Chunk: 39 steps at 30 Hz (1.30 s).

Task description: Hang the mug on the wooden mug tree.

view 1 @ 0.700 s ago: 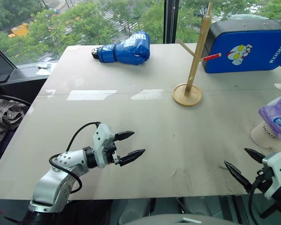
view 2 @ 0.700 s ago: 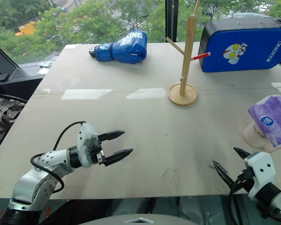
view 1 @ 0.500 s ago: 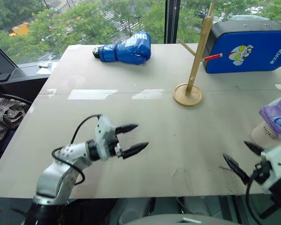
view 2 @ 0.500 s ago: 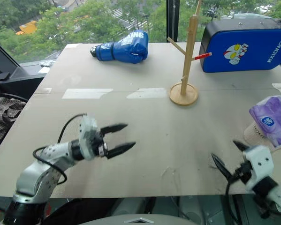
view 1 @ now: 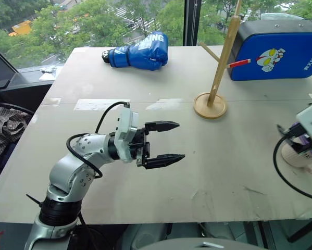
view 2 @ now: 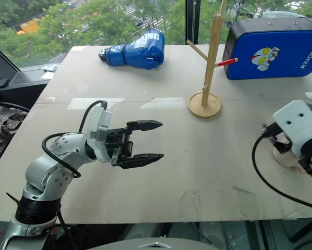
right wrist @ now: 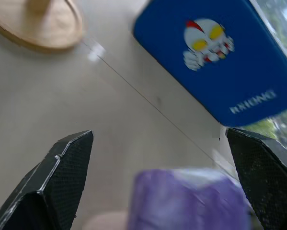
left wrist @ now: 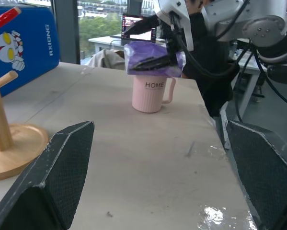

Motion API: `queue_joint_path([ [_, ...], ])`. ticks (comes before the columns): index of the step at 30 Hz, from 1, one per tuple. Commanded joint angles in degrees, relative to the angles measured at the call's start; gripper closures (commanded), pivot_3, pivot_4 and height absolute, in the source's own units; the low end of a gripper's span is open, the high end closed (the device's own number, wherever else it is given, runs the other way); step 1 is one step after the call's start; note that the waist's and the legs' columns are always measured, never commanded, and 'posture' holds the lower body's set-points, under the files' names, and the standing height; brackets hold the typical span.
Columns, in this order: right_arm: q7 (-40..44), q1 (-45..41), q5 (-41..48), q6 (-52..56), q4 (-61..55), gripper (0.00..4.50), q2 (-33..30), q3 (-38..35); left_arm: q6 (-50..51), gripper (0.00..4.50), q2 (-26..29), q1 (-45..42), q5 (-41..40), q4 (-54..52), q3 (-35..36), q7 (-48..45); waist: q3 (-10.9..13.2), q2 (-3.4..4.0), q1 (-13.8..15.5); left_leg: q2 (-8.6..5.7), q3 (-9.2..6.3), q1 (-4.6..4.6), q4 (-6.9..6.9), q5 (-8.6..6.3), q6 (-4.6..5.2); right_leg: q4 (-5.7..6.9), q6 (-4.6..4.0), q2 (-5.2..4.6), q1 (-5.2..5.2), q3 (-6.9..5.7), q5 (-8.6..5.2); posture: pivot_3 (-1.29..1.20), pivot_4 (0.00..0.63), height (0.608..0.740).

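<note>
Change since earlier frame: the right end effector (left wrist: 155, 40) had risen from the near bench edge and advanced to the purple tissue packet (left wrist: 150, 57) that lay on top of the mug (left wrist: 151, 93); the left end effector (view 1: 163, 141) had swung further in over the bench (view 1: 197, 172), toward the right side.
Right end effector state: fingers spread wide apart, straddling the packet in the left wrist view; whether either finger touched the packet could not be told.
Left end effector state: fingers apart, empty, held above bare bench surface, pointing across toward the mug.
Mug position: upright on the bench near the right edge, "HOME" lettering and handle visible in the left wrist view, mouth covered by the packet; well apart from the wooden mug tree (view 1: 217, 65).
Mug tree position: standing on its round base toward the far side of the bench, just beside the blue pad (view 1: 278, 49); pegs free, nothing hung.
Other item: blue boxing glove (view 1: 140, 53) at the far side, clear of the work.
Meaning for task: judged an early stage; the packet probably has to come off before the mug can be gripped.
Risk: closing on the packet could tip the mug.
</note>
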Motion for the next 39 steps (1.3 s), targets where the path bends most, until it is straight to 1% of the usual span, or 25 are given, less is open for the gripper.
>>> queue_joint_path([
  [1, -0.6, -1.6, -1.8, 6.2, -1.5, 0.02, -1.1, -1.6, -0.8, 0.0, -0.1, 0.5, -0.2, -1.7, -0.6, -0.9, 0.0, 0.0, -0.2, 0.01, -0.01, 0.0, 0.0, 0.0, 0.0, 0.0, -0.01, 0.0, 0.0, -0.01, 0.01, 0.0, 0.15, 0.74],
  [5, -0.8, -2.2, -2.5, 11.9, -1.5, 0.02, -1.4, -0.5, -0.1, 0.0, -0.4, 0.8, -1.1, -3.4, -0.4, 0.0, 0.0, 0.0, -0.2, 0.03, 0.01, 0.0, 0.03, 0.0, 0.0, 0.03, -0.1, 0.01, 0.01, -0.03, 0.08, 0.0, 0.15, 0.74],
  [7, -0.6, -3.6, -2.1, 14.6, -1.5, 0.02, -0.5, -0.3, 0.3, 0.0, -0.3, 0.9, -2.0, -4.3, -0.2, -0.1, 0.0, 0.0, -0.2, 0.04, 0.0, 0.0, 0.05, 0.0, 0.0, 0.03, -0.12, 0.02, 0.02, -0.05, 0.1, 0.0, 0.15, 0.74],
  [10, 0.0, -4.2, -2.0, 16.8, -1.0, 0.02, -0.9, 0.5, 0.8, 0.0, -0.1, 0.9, -2.9, -4.8, 0.0, -0.1, 0.0, 0.0, -0.2, 0.05, 0.02, 0.0, 0.07, 0.01, 0.0, 0.03, -0.12, 0.02, 0.02, -0.04, 0.11, 0.0, 0.15, 0.74],
  [13, 0.7, -5.6, -1.0, 18.3, -0.1, 0.02, 0.2, 1.2, 0.6, 0.0, -0.2, 0.5, -2.7, -4.2, -0.2, -0.1, 0.0, 0.0, -0.2, 0.06, 0.01, 0.01, 0.07, 0.01, 0.0, 0.03, -0.12, 0.03, 0.03, -0.06, 0.11, 0.0, 0.15, 0.74],
  [16, 1.6, -6.2, -0.5, 19.2, 0.9, 0.77, 1.1, 1.5, -0.2, 0.0, -0.5, 0.5, -2.0, -3.4, -0.4, -0.4, 0.0, -0.01, -0.2, 0.06, 0.02, 0.0, 0.07, 0.01, 0.0, 0.03, -0.12, 0.02, 0.03, -0.05, 0.11, 0.0, 0.15, 0.74],
  [19, 2.1, -5.9, -1.0, 18.3, 1.8, 2.1, 0.9, 1.1, -0.2, 0.0, -0.5, 0.6, -1.9, -3.3, -0.2, -0.2, 0.0, -0.01, -0.2, 0.06, 0.02, 0.0, 0.07, 0.01, 0.0, 0.03, -0.12, 0.02, 0.03, -0.05, 0.11, 0.0, 0.15, 0.74],
  [21, 2.6, -6.4, -0.8, 17.7, 2.2, 2.77, 0.7, 0.8, -0.1, 0.0, -0.4, 0.7, -1.7, -3.3, -0.1, 0.2, 0.0, -0.01, -0.2, 0.06, 0.02, 0.0, 0.07, 0.01, 0.0, 0.03, -0.12, 0.02, 0.02, -0.06, 0.11, 0.0, 0.15, 0.74],
  [22, 3.0, -6.7, -0.5, 18.0, 2.2, 3.28, 0.9, 0.6, -0.2, 0.0, -0.4, 0.8, -1.5, -3.3, -0.1, 0.4, 0.0, -0.01, -0.2, 0.06, 0.02, 0.0, 0.07, 0.01, 0.0, 0.03, -0.12, 0.02, 0.03, -0.06, 0.11, 0.0, 0.15, 0.74],
  [23, 3.4, -6.9, -0.3, 18.2, 2.0, 3.57, 0.9, 0.5, -0.2, 0.0, -0.4, 1.1, -1.4, -3.7, -0.1, 0.6, 0.0, -0.01, -0.2, 0.06, 0.02, 0.0, 0.07, 0.01, 0.0, 0.03, -0.12, 0.02, 0.03, -0.06, 0.11, 0.0, 0.15, 0.74],
  [25, 3.9, -7.1, -0.2, 18.3, 1.7, 4.48, 0.7, 0.4, -0.1, 0.0, -0.4, 1.7, -1.5, -4.5, -0.2, 1.1, 0.0, 0.0, -0.2, 0.06, 0.02, 0.0, 0.07, 0.01, 0.0, 0.03, -0.12, 0.03, 0.02, -0.06, 0.11, 0.0, 0.15, 0.74],
  [29, 5.3, -8.8, 0.5, 19.4, 1.0, 4.48, 0.0, -0.9, -0.5, 0.0, -0.5, 2.7, -1.6, -5.1, -0.1, 1.2, 0.0, -0.01, -0.2, 0.07, 0.02, 0.01, 0.07, 0.01, 0.0, 0.03, -0.12, 0.03, 0.02, -0.05, 0.11, 0.0, 0.15, 0.74],
  [36, 8.4, -15.3, 2.7, 21.3, 1.2, 4.48, -1.2, -3.5, -2.3, 0.0, -0.2, 2.8, -1.1, -3.0, 0.4, -0.7, 0.0, 0.0, -0.3, 0.07, 0.02, 0.01, 0.07, 0.01, 0.0, 0.03, -0.12, 0.03, 0.03, -0.06, 0.12, 0.0, 0.15, 0.74],
  [39, 10.6, -16.7, 4.4, 23.3, 1.0, 4.48, -1.4, -4.6, -2.8, 0.0, -0.4, 3.1, -0.9, -2.9, 0.3, -1.0, 0.0, 0.0, -0.2, 0.07, 0.01, 0.0, 0.06, 0.0, 0.0, 0.02, -0.12, 0.03, 0.02, -0.08, 0.11, 0.0, 0.15, 0.74],
])
